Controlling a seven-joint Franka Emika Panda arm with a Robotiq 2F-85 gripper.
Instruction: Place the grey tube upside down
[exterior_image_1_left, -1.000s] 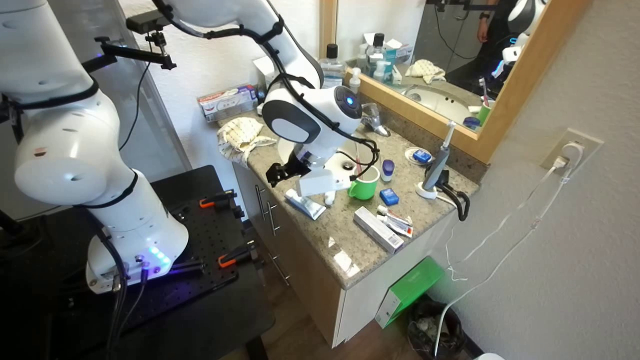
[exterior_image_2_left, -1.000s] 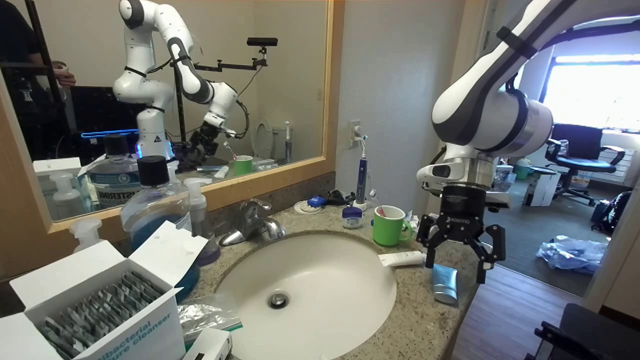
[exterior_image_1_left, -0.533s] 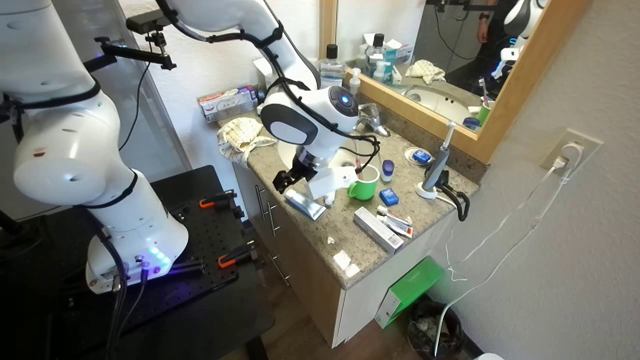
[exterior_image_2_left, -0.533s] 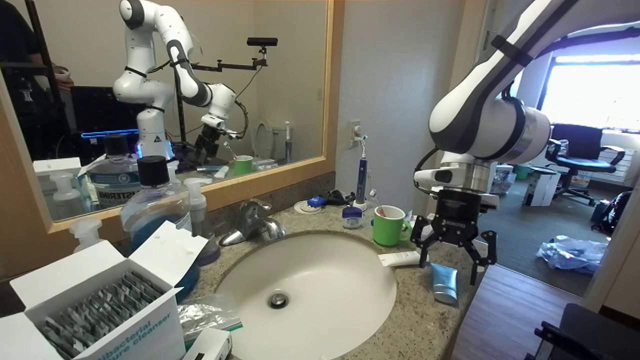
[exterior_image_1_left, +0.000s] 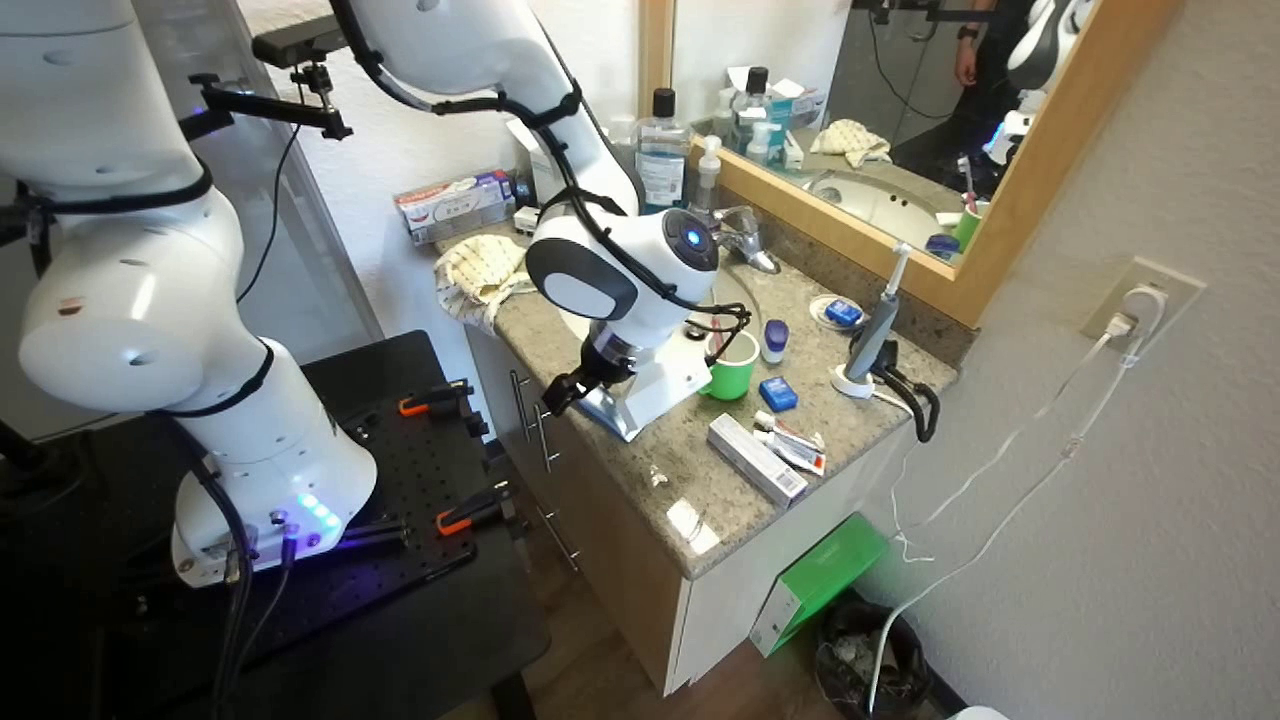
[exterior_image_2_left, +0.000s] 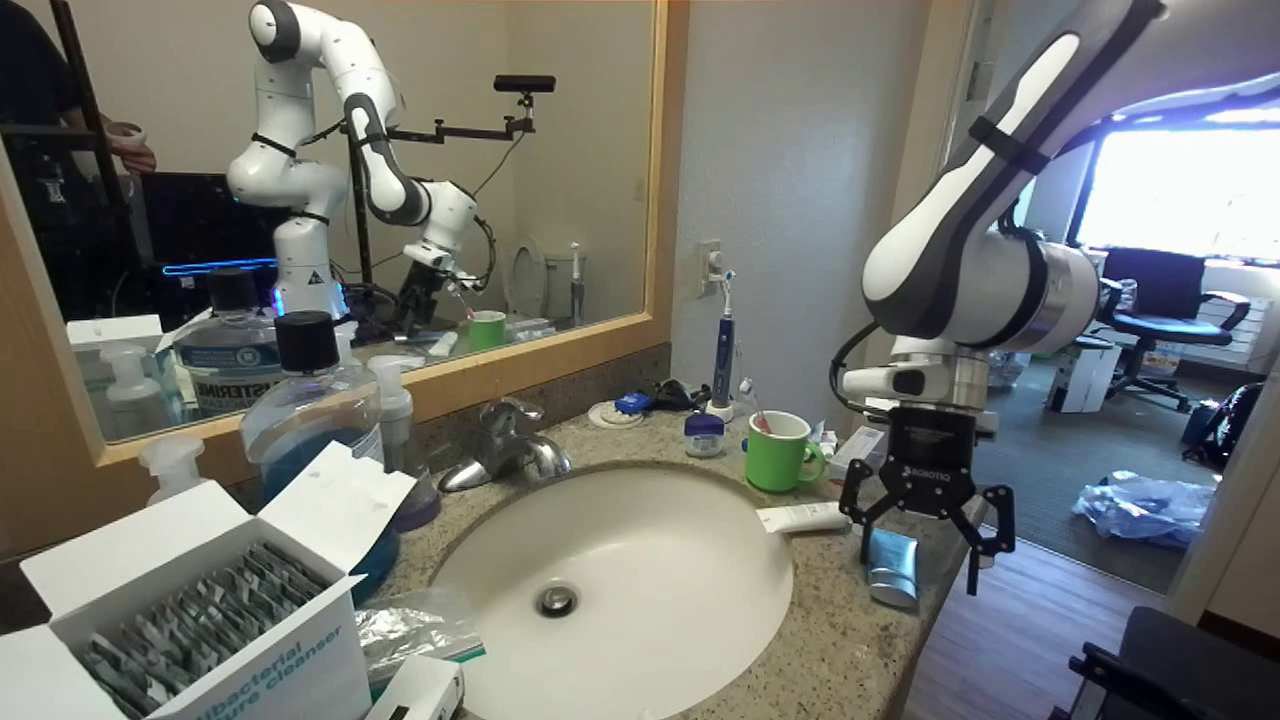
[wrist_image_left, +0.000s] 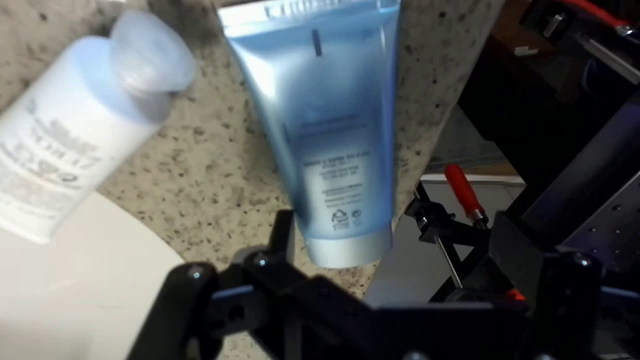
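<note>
The grey tube (exterior_image_2_left: 892, 570) lies flat on the counter near its front edge. In the wrist view the tube (wrist_image_left: 340, 135) has a shiny silvery light-blue body, dark print and a grey-white cap. In an exterior view the tube (exterior_image_1_left: 598, 408) is partly covered by the wrist housing. My gripper (exterior_image_2_left: 919, 563) points down and is open and empty. One finger is at the tube's side towards the sink; the other is beyond the counter edge. In the wrist view the gripper (wrist_image_left: 393, 222) has its fingers wide apart, with the cap end between them, closer to the sink-side finger.
A white tube (exterior_image_2_left: 803, 517) with a pale bluish cap lies beside the sink (exterior_image_2_left: 640, 570), near the grey tube. A green cup (exterior_image_2_left: 775, 455) stands behind it. A long carton (exterior_image_1_left: 757, 458), a toothpaste tube (exterior_image_1_left: 792, 447) and a blue box (exterior_image_1_left: 778, 393) lie further along the counter.
My gripper shifted towards the sink, then moved down and back towards the counter's front edge. It is now lower around the grey tube and still open. The tubes look about the same.
</note>
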